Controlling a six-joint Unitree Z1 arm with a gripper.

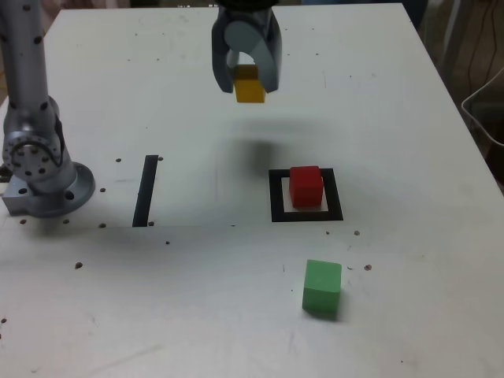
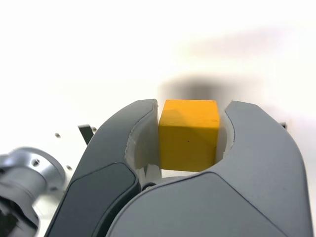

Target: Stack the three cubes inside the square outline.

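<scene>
Gripper: dark grey gripper (image 1: 250, 83) sits up at the far side of the table, a bit left of centre in the exterior view, clearly off the surface, with a soft shadow on the tabletop below it.
Fingers: clamped on the yellow cube (image 1: 250, 85); the wrist view shows both curved fingers (image 2: 123, 143) pressed against opposite faces of it, no gap on either side.
Yellow cube: held in the air between the jaws, its lower part poking out past the fingertips, touching nothing else. Far side of the scene, well apart from the other two blocks.
Red cube: red cube (image 1: 305, 187) sits upright inside the square outline (image 1: 276, 197), on the white centre, right of middle in the exterior view. Looks pushed slightly toward the near edge of the border, but it's inside it.
Green cube: green cube (image 1: 322, 288) is on the bare tabletop, nearer the camera than the outline and a touch to the right, not touching it, turned a little out of square with it.
Black strip: straight black strip (image 1: 146, 190) lies flat left of the outline, well apart from it.
Arm base: silver arm base (image 1: 39, 169) is bolted down at the exterior view's left edge, just beside the strip.
Table: white table (image 1: 197, 315), scuffed, with small dark specks and holes here and there.
</scene>
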